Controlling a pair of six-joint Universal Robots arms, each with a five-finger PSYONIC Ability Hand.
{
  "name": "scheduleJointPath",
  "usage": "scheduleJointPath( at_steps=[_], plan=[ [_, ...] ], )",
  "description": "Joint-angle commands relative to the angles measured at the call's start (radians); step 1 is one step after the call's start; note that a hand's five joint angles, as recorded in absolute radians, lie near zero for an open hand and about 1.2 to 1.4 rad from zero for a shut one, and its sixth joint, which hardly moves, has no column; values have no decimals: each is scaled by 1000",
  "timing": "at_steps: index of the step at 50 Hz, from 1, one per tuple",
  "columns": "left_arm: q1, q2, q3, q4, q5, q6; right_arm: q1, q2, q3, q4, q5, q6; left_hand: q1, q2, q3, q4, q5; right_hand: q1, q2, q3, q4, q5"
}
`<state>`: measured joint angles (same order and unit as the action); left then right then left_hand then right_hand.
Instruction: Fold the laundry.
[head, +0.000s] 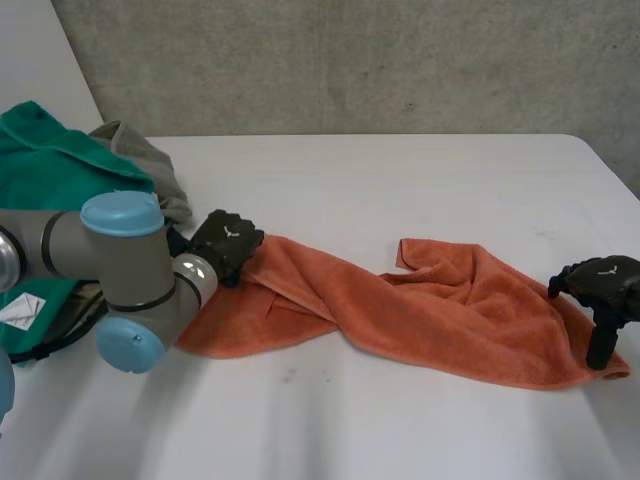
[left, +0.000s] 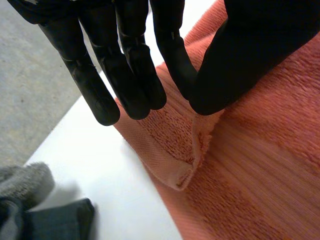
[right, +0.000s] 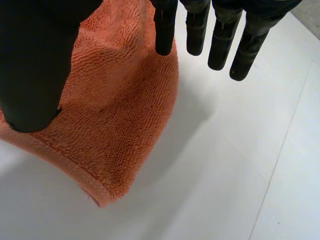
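An orange towel (head: 440, 310) lies crumpled in a long band across the white table (head: 400, 180). My left hand (head: 225, 243) is at its left end. In the left wrist view, the thumb and a finger (left: 172, 55) pinch a raised fold at the towel's corner (left: 200, 135); the other fingers are straight above the hem. My right hand (head: 605, 285) is at the towel's right end. There the thumb (right: 35, 60) rests on the towel's rounded corner (right: 125, 115), and the straight fingers (right: 220, 40) hover over bare table beside it.
A green garment (head: 50, 170) and a grey cloth (head: 150, 165) are piled at the table's far left, behind my left arm. The grey cloth (left: 20, 185) and a dark cloth (left: 60, 220) lie close to the towel's left corner.
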<state>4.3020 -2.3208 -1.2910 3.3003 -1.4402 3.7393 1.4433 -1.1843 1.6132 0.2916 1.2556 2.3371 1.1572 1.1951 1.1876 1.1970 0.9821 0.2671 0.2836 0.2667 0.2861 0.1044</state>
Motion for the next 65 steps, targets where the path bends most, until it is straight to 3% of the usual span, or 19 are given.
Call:
scheduleJointPath(
  at_steps=[1, 2, 3, 4, 6, 19, 41, 45, 46, 56, 65],
  plan=[
    [-7, 11, -16, -5, 4, -7, -4, -49, 33, 1, -19, 1, 239, 201, 209, 199, 240, 62, 45, 62, 43, 50],
    [-7, 11, -25, -7, 4, -7, -4, -52, 37, 1, -25, 1, 239, 201, 209, 199, 240, 62, 45, 62, 43, 50],
    [-7, 12, -43, -8, 3, -7, -6, -52, 39, 1, -28, 1, -112, -150, -143, -152, -112, 62, 45, 62, 43, 50],
    [-7, 12, -54, -8, 3, -7, -6, -52, 40, 1, -30, 1, -316, -354, -347, -356, -316, 62, 45, 62, 43, 50],
    [-8, 14, -71, -8, 3, -4, -11, -54, 43, 1, -33, 1, -523, -561, -554, -563, -523, 62, 45, 62, 43, 50],
    [-4, 26, -96, -10, 4, -4, -15, -51, 66, -3, -36, 1, -606, -644, -636, -646, -605, 62, 45, 62, 43, 50],
    [-8, -84, 61, 21, 6, -4, -35, -51, 106, -9, -48, -1, -427, -465, -458, -467, -427, 73, 57, 74, 54, 61],
    [-8, -88, 94, 24, 6, -7, -37, -51, 106, -12, -47, 1, 1, -37, -30, -39, 1, 79, 63, 80, 60, 67],
    [-8, -88, 111, 30, 6, -12, -37, -51, 108, -12, -47, 2, 237, 199, 206, 197, 237, 79, 63, 80, 60, 67],
    [-14, -37, 128, 36, -13, -104, -60, -93, 103, -3, -32, 42, 239, 201, 209, 199, 240, 68, 51, 68, 49, 56],
    [-4, 182, 3, 36, -11, -167, -61, -140, 186, -57, -50, 24, 239, 201, 209, 199, 240, 35, 19, 36, 16, 23]
  ],
)
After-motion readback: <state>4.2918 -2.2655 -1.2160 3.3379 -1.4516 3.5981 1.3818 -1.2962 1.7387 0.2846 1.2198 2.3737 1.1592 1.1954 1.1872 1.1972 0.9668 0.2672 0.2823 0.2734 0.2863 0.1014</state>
